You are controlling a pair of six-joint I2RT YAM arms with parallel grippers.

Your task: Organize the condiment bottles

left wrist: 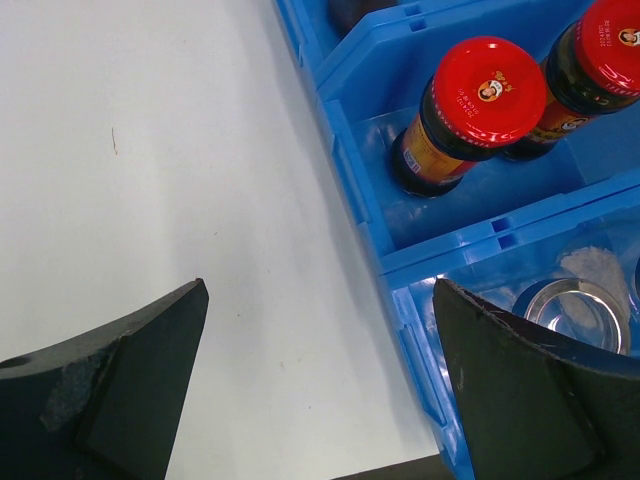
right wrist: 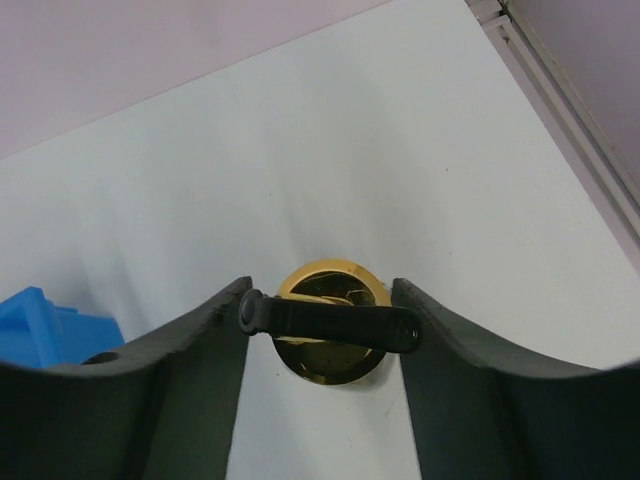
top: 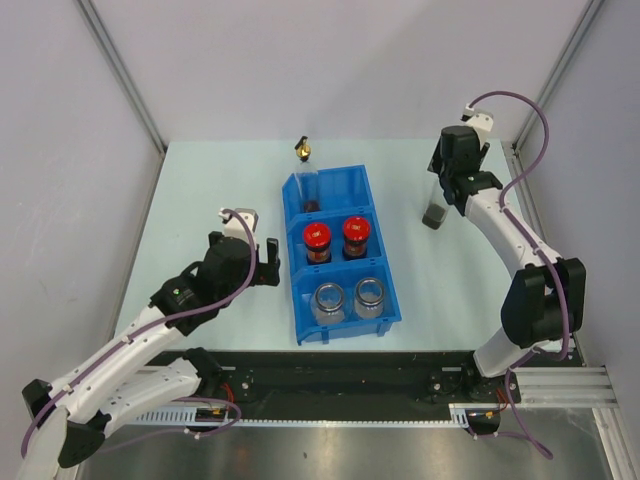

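Observation:
A tall clear bottle [top: 435, 208] with a gold pour spout [right wrist: 330, 345] stands on the table right of the blue bin [top: 296, 290]. My right gripper [top: 448, 185] [right wrist: 320, 290] is over it, both fingers touching the ends of the spout's black lever. The other tall bottle [top: 305, 172] stands in the bin's back compartment. Two red-lidded jars [top: 318, 240] [top: 355, 235] fill the middle compartment, two clear glass jars [top: 328, 300] [top: 371, 296] the front one. My left gripper [top: 270, 258] [left wrist: 320, 290] hangs open and holds nothing, just left of the bin, over the table.
The left wrist view shows the bin's left wall [left wrist: 355, 190], a red lid [left wrist: 487, 90] and a clear glass jar close by its right finger. The enclosure's metal frame [right wrist: 570, 100] runs along the table's right edge, near the right arm.

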